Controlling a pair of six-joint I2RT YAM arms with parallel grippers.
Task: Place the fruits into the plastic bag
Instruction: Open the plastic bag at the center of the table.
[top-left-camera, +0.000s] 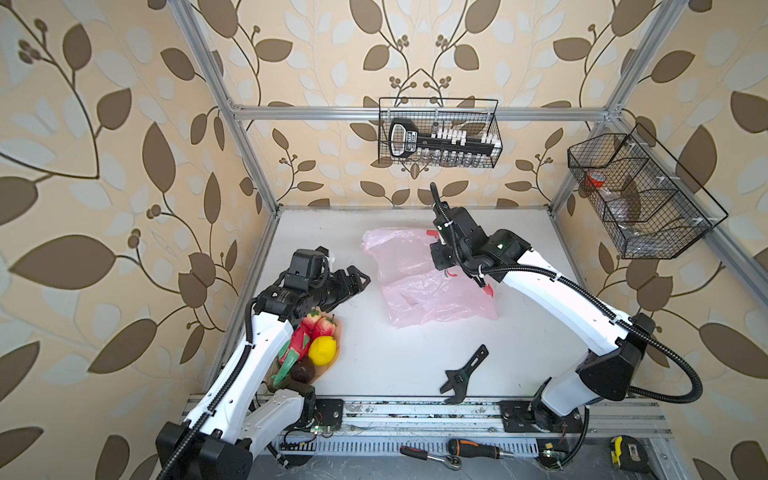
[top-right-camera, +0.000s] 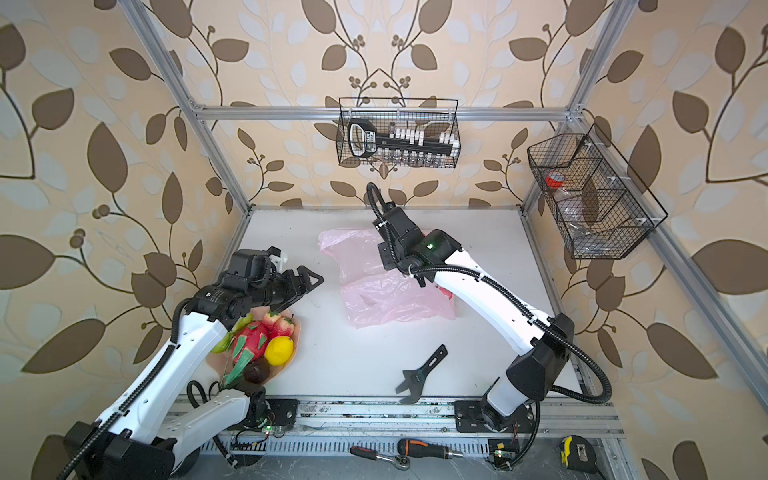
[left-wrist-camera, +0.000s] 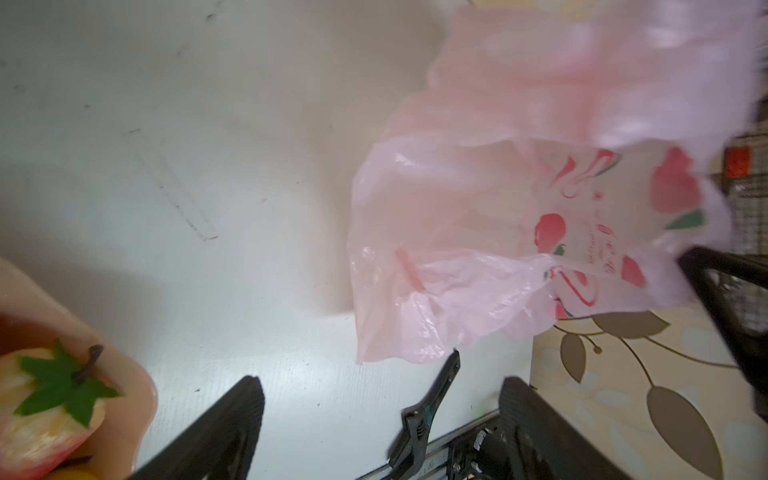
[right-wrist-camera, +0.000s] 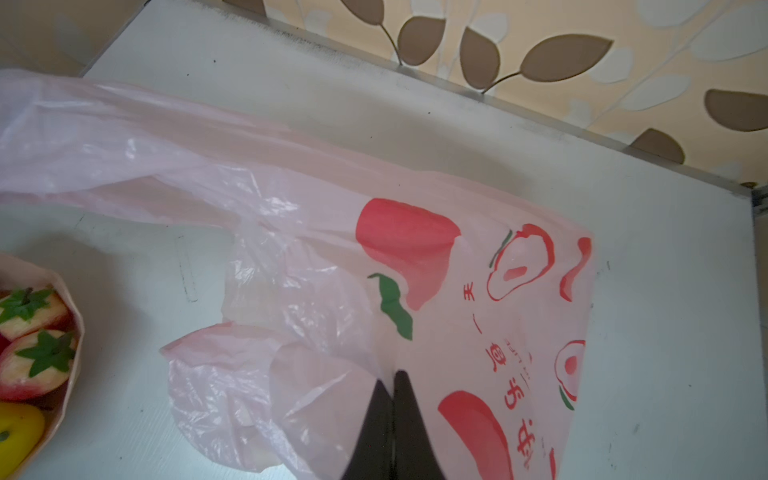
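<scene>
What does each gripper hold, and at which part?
The right gripper pinches the plastic bag by a fold on its printed face; the left gripper holds nothing.

White tabletop (top-left-camera: 395, 361), matte and scuffed, evenly lit, enclosed on three sides by cream wallpaper (top-left-camera: 104, 166) printed with brown leaves and berry stems. Aluminium frame (top-left-camera: 332, 111): uprights at the tabletop's far corners, crossbar above its far edge. Black wire basket (top-left-camera: 440, 133) hung on that crossbar; second wire basket (top-left-camera: 640, 195) on the frame rail above the tabletop's right edge.
</scene>
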